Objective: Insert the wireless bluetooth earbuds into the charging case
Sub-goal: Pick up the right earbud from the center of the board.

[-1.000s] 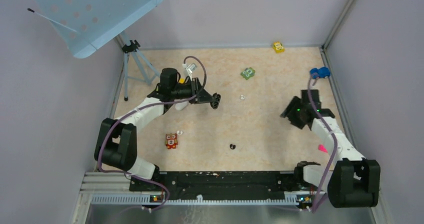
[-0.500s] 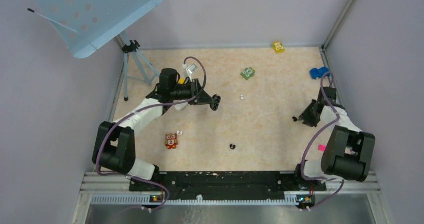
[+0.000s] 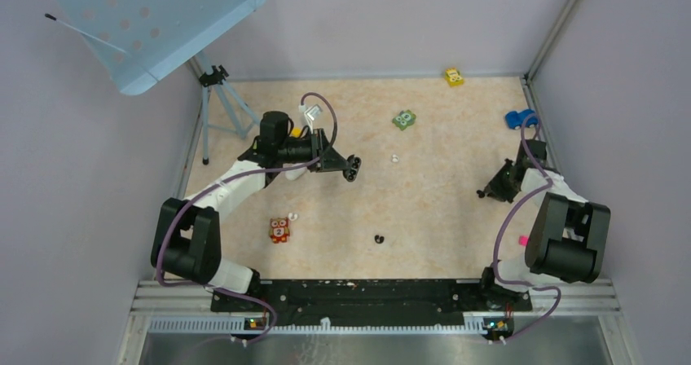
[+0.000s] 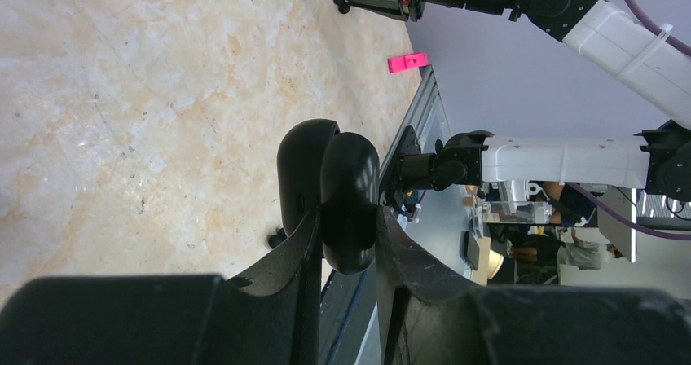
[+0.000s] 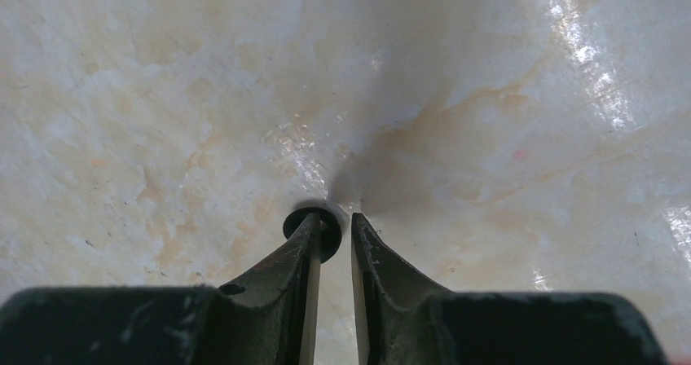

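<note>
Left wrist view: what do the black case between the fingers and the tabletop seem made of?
Charging case: probably moulded plastic, black, semi-gloss; soft highlights run along its rounded shells. Table: likely laminate printed as beige marble; veined pattern, faint sheen.

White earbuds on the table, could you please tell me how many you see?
2: one white earbud right of the left gripper; another white earbud beside the orange owl toy. Others may be hidden.
</note>
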You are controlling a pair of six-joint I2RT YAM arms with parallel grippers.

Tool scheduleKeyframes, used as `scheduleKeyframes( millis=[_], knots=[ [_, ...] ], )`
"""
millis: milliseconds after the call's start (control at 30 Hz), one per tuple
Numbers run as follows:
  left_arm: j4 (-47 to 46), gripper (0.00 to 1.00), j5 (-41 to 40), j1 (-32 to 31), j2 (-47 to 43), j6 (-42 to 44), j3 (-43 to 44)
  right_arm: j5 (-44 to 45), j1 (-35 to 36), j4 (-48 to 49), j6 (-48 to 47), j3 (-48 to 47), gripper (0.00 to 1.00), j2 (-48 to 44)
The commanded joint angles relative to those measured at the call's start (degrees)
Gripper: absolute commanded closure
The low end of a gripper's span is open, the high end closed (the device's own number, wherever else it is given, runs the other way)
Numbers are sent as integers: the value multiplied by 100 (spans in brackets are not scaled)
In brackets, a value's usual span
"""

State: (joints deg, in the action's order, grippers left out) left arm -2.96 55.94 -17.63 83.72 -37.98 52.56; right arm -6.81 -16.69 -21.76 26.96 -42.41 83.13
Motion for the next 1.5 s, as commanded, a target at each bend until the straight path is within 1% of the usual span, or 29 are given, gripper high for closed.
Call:
scheduleKeyframes(
  millis=[0, 200, 467, 533, 667, 867, 933, 1100, 1200, 1300, 1367, 1467],
  knots=[
    [-143, 100, 81, -4, -244, 63, 51, -287, -34, 202, -86, 148, 82, -222],
    [-199, 100, 89, -7, -146, 2, 116, -387, -36, 193, -210, 419, 82, -351],
    [-175, 100, 125, -13, -118, 18, 144, -453, -29, 130, -329, 480, 80, -436],
    [-178, 100, 139, -12, -132, 10, 112, -514, -33, 122, -338, 475, 81, -461],
    [-200, 100, 146, -10, -136, -4, 65, -654, -29, 193, -269, 587, 90, -601],
    [-184, 100, 160, -12, -130, 14, 83, -834, -28, 169, -237, 732, 98, -647],
    [-162, 100, 167, -13, -121, 34, 90, -867, -28, 169, -194, 811, 100, -748],
    [-214, 100, 169, -8, -98, -21, 115, -1065, -28, 102, -75, 945, 100, -1027],
    [-295, 100, 168, -10, -67, -87, 177, -1268, -4, 39, 79, 1020, 100, -1233],
    [-337, 100, 158, -10, -43, -122, 227, -1374, 137, 49, 432, 1173, 100, -1606],
    [-391, 100, 189, -12, -9, -175, 246, -1307, 373, 96, 748, 1295, 100, -1854],
    [-416, 100, 210, -21, 4, -195, 242, -1054, 943, 174, 1437, 1488, 100, -2204]
  ],
)
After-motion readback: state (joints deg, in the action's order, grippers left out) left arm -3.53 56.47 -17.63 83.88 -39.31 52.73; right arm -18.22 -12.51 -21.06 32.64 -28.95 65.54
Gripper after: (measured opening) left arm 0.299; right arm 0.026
